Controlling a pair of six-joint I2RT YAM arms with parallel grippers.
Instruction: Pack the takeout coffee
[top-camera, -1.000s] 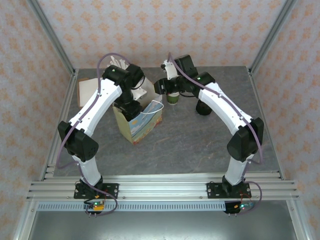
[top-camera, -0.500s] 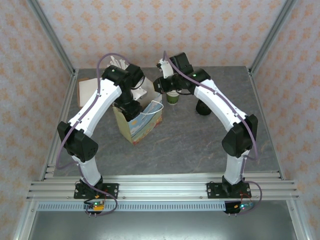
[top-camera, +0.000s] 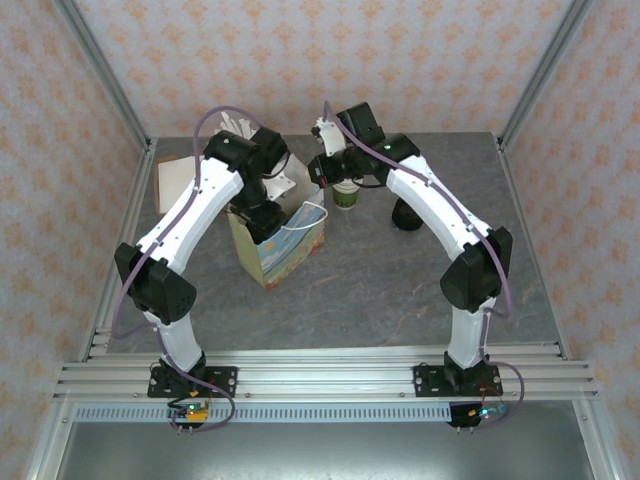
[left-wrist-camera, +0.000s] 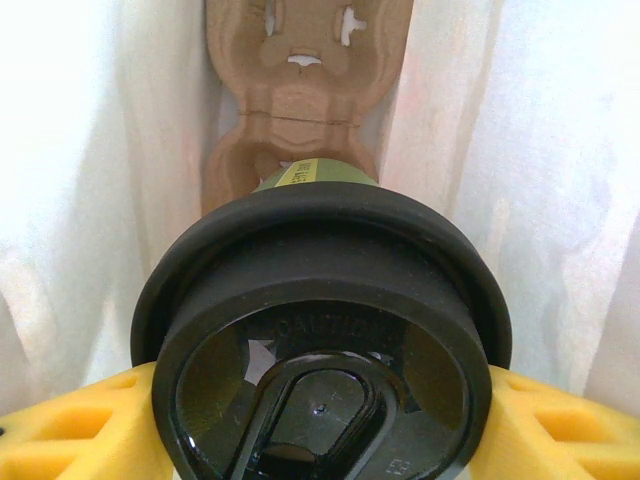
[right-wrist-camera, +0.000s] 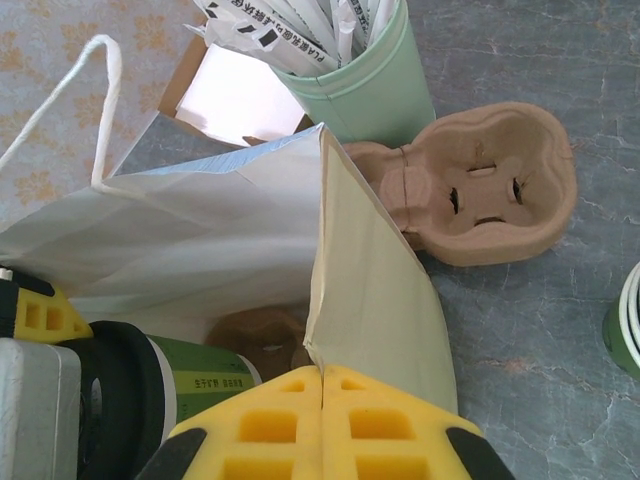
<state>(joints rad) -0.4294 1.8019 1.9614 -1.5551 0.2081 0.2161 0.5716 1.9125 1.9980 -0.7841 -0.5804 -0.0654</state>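
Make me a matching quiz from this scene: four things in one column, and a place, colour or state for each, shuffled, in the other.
1 takeout coffee
2 paper bag
3 mint-green holder
4 right tool

A holds paper-wrapped sticks
B shut on the bag's rim
C white inside, standing open
D in the bag, gripped by the left tool

Pairs: 1-D, 2-C, 3-A, 4-B

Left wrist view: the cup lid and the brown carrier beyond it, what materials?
Cup lid: likely plastic, black, semi-gloss; it shows reflections and moulded lettering. Drink carrier: probably moulded paper pulp, matte tan, with soft pressed contours and punched slots.
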